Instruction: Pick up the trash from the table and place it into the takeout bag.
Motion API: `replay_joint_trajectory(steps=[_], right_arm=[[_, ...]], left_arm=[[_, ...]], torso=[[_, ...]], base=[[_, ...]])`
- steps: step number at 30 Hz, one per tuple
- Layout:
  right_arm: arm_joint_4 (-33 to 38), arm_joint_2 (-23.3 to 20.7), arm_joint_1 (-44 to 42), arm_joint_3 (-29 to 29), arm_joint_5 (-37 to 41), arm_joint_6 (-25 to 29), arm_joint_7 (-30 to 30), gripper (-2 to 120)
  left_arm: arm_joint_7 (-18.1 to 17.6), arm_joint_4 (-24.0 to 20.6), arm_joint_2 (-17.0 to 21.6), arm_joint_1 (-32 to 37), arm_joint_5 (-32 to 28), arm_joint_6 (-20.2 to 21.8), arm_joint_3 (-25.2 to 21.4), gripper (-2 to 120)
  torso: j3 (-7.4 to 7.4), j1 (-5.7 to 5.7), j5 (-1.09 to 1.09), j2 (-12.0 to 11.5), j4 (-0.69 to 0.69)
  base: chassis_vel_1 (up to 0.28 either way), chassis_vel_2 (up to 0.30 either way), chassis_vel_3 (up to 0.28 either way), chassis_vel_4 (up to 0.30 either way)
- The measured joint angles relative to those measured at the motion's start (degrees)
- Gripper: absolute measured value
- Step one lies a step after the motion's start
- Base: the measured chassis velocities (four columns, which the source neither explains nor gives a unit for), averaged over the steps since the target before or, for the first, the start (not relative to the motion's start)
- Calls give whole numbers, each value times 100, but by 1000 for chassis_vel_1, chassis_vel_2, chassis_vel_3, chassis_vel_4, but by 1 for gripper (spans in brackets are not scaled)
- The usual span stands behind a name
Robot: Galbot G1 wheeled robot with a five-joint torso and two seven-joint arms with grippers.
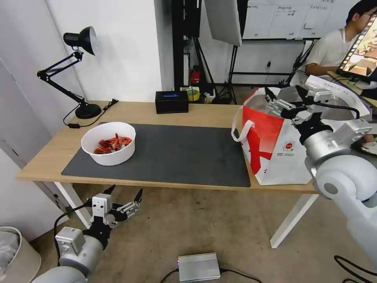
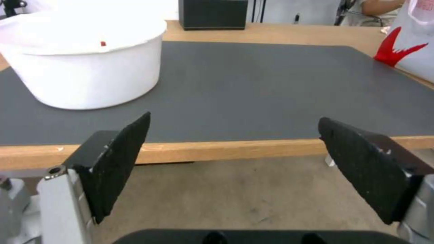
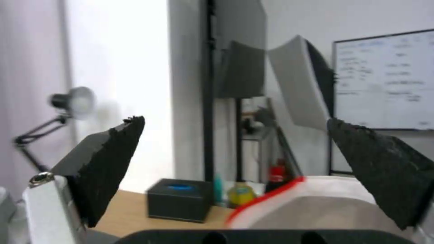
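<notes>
while the right gripper (image 1: 285,94) is hanging over the open mouth of the takeout bag (image 1: 275,151), its black fingers (image 3: 106,162) are standing wide apart with nothing between them — the right wrist view is looking out past the bag's red-edged rim toward the black tissue box (image 3: 180,199) and the desk lamp (image 3: 67,108) at the far side of the table. the white-and-red bag is sitting upright at the right end of the table (image 1: 51,157), its foil lining showing at the top and a white strap handle (image 1: 236,127) drooping over the side facing the dark grey mat (image 1: 176,153). the white round bowl of red scraps (image 1: 109,142) is resting on the mat's left part, near its front-left corner and well apart from the bag. the left gripper (image 1: 123,196) is waiting low in front of the table's near edge, below the bowl — its jaws are spread wide and gripping nothing, and in the left wrist view its pads (image 2: 118,159) are framing the table edge with the bowl (image 2: 88,67) beyond it to one side. the tissue box is sitting at the back edge of the table, off the mat, and the lamp is standing at the back left corner with its cord trailing across the wood.
</notes>
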Motion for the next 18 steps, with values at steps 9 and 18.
replay_joint_trajectory(steps=[9,18], right_arm=[[466,219,-1263,-136,-1037,12,19,100],[669,879,-3052,-484,-2171,-53,520,100]], left_arm=[[0,148,29,-185,-80,-2,34,100],[0,192,24,-228,-99,-7,61,100]], torso=[[0,0,0,0,0],[-1,0,0,1,-2]], base=[[0,0,0,0],[0,0,0,0]])
